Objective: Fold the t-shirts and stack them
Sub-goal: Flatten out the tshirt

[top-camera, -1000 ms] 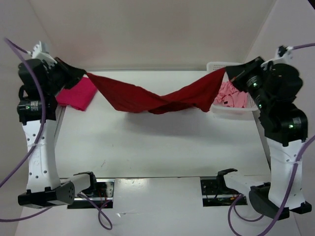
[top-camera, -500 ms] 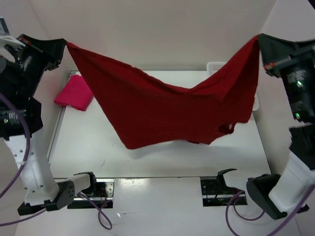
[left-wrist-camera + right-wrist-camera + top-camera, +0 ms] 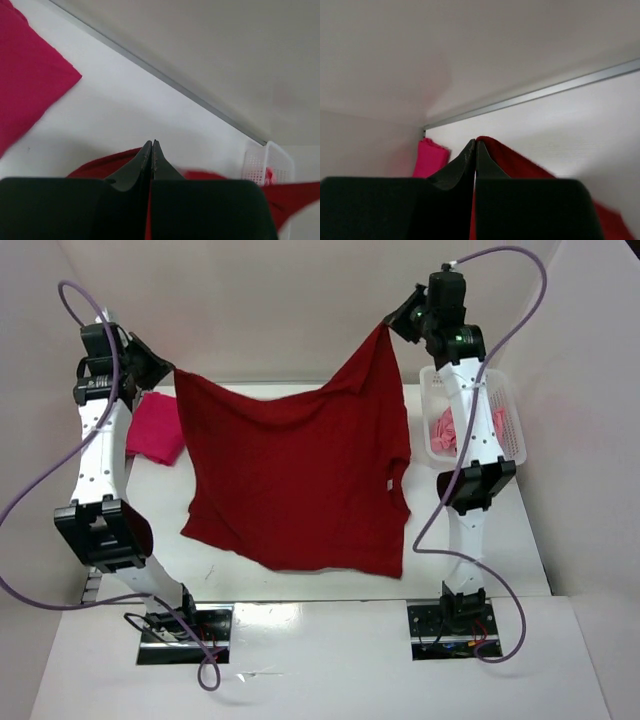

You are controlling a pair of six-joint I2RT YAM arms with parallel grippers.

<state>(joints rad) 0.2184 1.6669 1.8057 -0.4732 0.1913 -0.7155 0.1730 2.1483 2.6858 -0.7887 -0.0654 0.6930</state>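
Observation:
The darker red t-shirt point(image 3: 295, 480) hangs spread out in the air over the table, held by two top corners. My left gripper point(image 3: 172, 372) is shut on its left corner; in the left wrist view point(image 3: 152, 146) red cloth point(image 3: 100, 167) shows beside the closed jaws. My right gripper point(image 3: 388, 328) is shut on its right corner, held higher; in the right wrist view point(image 3: 474, 145) red cloth point(image 3: 520, 162) runs from the jaws. The crimson-magenta t-shirt point(image 3: 155, 428) lies folded at the table's far left. The light pink t-shirt point(image 3: 446, 432) lies crumpled in the basket.
The white perforated basket point(image 3: 508, 420) stands at the table's far right. The back wall rises just behind the table's far edge point(image 3: 280, 385). Purple cables loop beside both arms.
Both arms have swung toward the back and closer together. The red shirt has untwisted and now hangs flat, its hem lower toward the table's front.

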